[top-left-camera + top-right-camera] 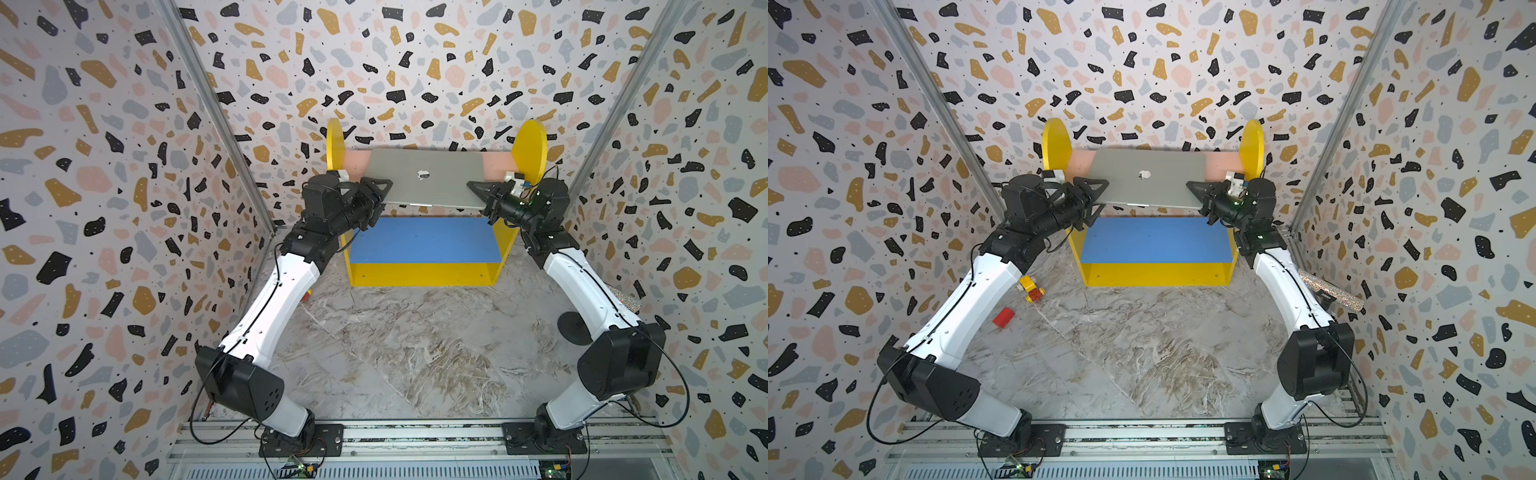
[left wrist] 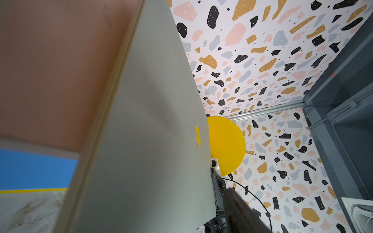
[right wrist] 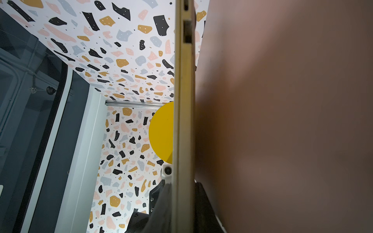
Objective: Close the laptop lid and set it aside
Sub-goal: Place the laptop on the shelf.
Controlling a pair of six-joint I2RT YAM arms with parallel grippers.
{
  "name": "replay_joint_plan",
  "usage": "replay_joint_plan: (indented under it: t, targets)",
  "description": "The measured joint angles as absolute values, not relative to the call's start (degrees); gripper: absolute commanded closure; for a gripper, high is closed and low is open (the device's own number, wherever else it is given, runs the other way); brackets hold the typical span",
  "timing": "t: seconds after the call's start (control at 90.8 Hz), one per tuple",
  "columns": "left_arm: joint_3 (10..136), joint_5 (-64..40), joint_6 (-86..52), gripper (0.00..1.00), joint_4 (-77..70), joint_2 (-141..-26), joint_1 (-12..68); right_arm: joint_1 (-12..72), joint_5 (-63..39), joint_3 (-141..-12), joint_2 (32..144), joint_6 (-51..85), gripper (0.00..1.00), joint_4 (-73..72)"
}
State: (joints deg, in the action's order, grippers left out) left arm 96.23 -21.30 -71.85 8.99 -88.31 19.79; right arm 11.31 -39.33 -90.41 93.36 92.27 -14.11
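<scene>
Silver-grey metal is showing in the middle of both top views. The laptop (image 1: 432,189) is sitting shut, its lid (image 1: 415,162) facing up with the apple logo (image 1: 423,174) showing. It is at the top of a yellow shelf unit (image 1: 530,145) against the back wall. It is lying across the pink top board (image 1: 353,160), with its front edge jutting out over the blue lower board (image 1: 424,241). Whether its underside is touching the pink board I cannot tell.

Both arms are reaching in from the sides. The right hand (image 1: 482,201) is pinching the laptop's right edge, one finger lying on the lid and one going underneath. In the right wrist view the thin edge is running between two dark fingers (image 3: 202,211) that are pressing on either side of it. The left hand (image 1: 380,199) is straddling the left edge the same way, one finger above the lid and one below. Whether it is clamping or merely spread around the edge I cannot tell. The left wrist view is showing the lid's broad flat face with the pink board beside it.

On the marble-patterned desk (image 1: 1154,353), a red block (image 1: 1003,318) and a yellow toy (image 1: 1030,289) are lying near the left arm. A glittery tube (image 1: 1331,291) is lying beside the right arm, by the side wall.
</scene>
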Motion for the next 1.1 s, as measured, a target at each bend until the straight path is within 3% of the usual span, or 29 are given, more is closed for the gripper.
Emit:
replay_joint_plan:
  t: [0.363,0.518,0.87,1.035,1.101]
  targets:
    - [97.3,-20.8,-71.2,0.07,10.3,-87.9,19.1,11.2,-38.6,-92.2,93.4,91.9,1.0,-9.8]
    - [97.3,-19.3,-70.1,0.0,12.7,-86.5,18.9,11.2,-37.5,-92.2,93.0,91.7,1.0,-9.2]
    - [96.7,-18.9,-69.8,0.0,14.6,-84.6,18.7,11.4,-36.3,-92.2,92.4,90.8,1.0,-7.3]
    - [94.4,-19.2,-69.9,0.07,14.6,-81.7,18.6,11.4,-36.3,-92.2,92.4,90.6,1.0,-7.1]
    - [94.5,-19.7,-70.1,0.09,14.2,-81.3,18.6,11.4,-36.2,-92.7,92.4,90.5,0.92,-6.2]
